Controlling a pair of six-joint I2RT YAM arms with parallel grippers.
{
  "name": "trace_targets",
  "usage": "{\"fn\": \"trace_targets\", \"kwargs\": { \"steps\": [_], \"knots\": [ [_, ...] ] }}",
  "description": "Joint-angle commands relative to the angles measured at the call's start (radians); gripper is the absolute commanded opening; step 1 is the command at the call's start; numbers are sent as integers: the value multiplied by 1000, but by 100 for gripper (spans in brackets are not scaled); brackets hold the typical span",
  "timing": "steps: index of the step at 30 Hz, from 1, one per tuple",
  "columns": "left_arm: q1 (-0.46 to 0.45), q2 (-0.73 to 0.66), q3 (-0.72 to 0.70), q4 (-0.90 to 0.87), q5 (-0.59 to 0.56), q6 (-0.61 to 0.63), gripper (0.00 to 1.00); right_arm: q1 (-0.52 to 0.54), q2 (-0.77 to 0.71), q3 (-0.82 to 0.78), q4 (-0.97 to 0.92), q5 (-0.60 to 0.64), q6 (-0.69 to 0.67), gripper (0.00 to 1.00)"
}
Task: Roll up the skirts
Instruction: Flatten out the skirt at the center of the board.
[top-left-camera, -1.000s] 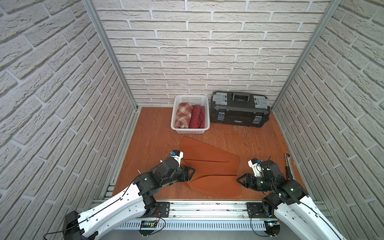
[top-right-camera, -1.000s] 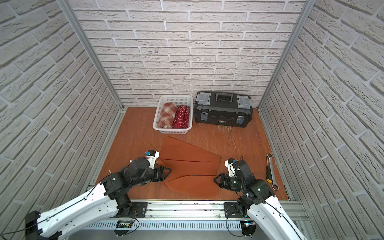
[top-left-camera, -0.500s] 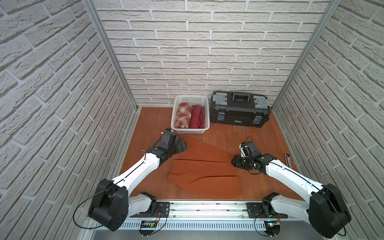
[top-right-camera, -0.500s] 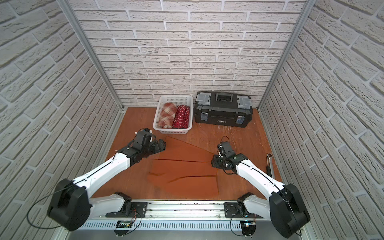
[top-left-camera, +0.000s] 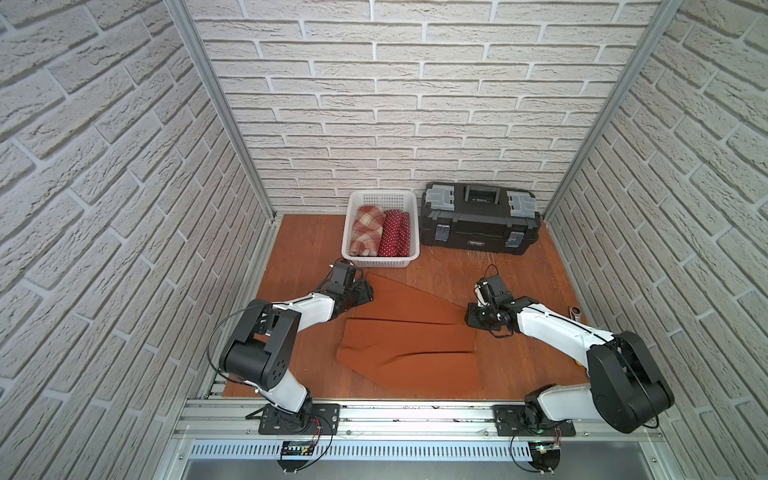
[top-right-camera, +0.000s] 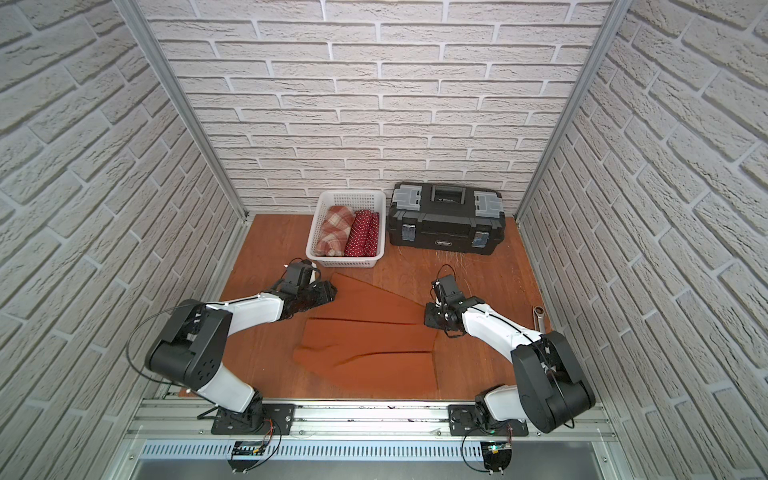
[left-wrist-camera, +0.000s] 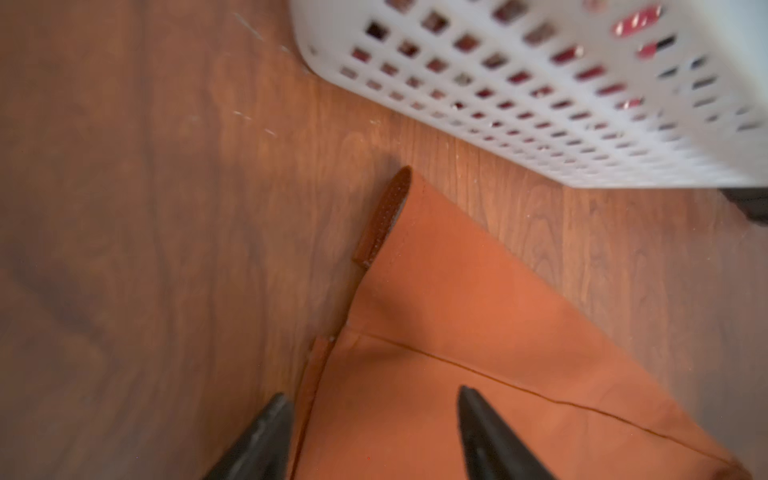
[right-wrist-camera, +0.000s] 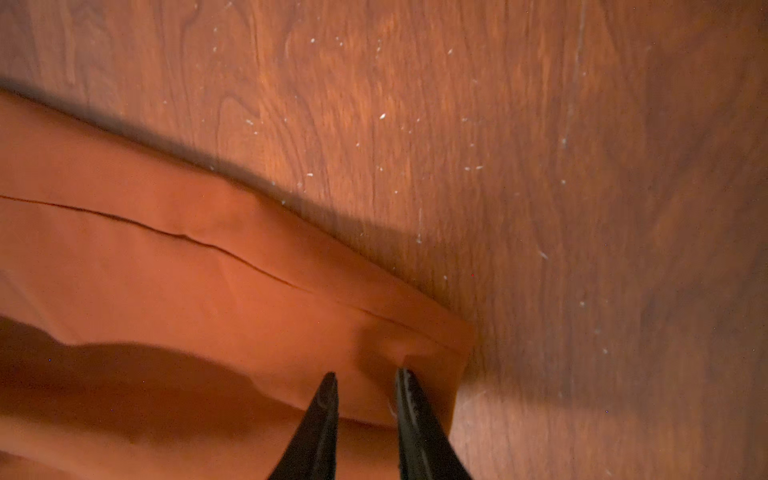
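The orange skirt (top-left-camera: 407, 332) lies on the floor at lower centre of both top views. It is plain and smooth, folded over itself in flat layers. The plaid roll (top-left-camera: 365, 228) and dotted roll (top-left-camera: 395, 232) lie side by side in the basket (top-left-camera: 380, 262), just above it. The left gripper (left-wrist-camera: 372, 394) stands half open astride the skirt's edge. The right gripper (right-wrist-camera: 366, 374) is nearly closed, its tips on the skirt's corner; whether it pinches the cloth I cannot tell.

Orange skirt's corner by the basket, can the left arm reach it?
Likely yes: the left gripper hangs open right at that skirt corner; the basket stands clear beyond it.
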Motion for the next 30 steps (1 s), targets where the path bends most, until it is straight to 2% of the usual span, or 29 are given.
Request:
{"fn": "trace_targets", "kwargs": {
  "steps": [1,4,5,7,8,10,16,17,18,19,20,21,23,26,28,30],
  "knots": [
    [-16,48,28,65,29,42,50,-13,27,24,20,6,-19,26],
    [-15,75,31,78,55,52,37,-16,42,24,25,-8,-19,24],
    [-16,79,28,83,56,55,30,-16,42,22,29,-10,-19,22],
    [-17,82,20,92,55,61,7,-19,47,19,39,-10,-22,18],
    [-17,81,20,91,51,61,0,-20,51,20,40,-7,-24,15],
    [-17,70,20,90,50,65,0,-22,51,19,51,-7,-27,3],
    [-17,-21,27,45,33,84,0,-23,-44,1,19,23,-7,2],
    [-18,-36,30,33,23,90,0,-24,-67,-1,-4,52,-4,6],
    [-18,-46,33,27,20,96,0,-24,-82,-2,-25,69,1,18],
    [-18,-52,35,23,20,97,0,-24,-91,-2,-44,89,5,35],
    [-18,-55,35,23,21,98,0,-24,-95,-4,-57,97,13,46],
    [-19,-54,32,26,20,95,0,-24,-96,-10,-56,92,18,51],
    [-19,-53,28,38,22,91,0,-24,-90,-22,-52,100,30,56],
    [-21,-47,29,44,25,87,0,-25,-47,-18,-32,87,26,56],
    [-21,-45,30,42,28,88,0,-25,-15,-12,-8,60,24,53],
    [-21,-48,35,40,27,88,0,-25,6,-11,21,35,30,43]
  ]
}}
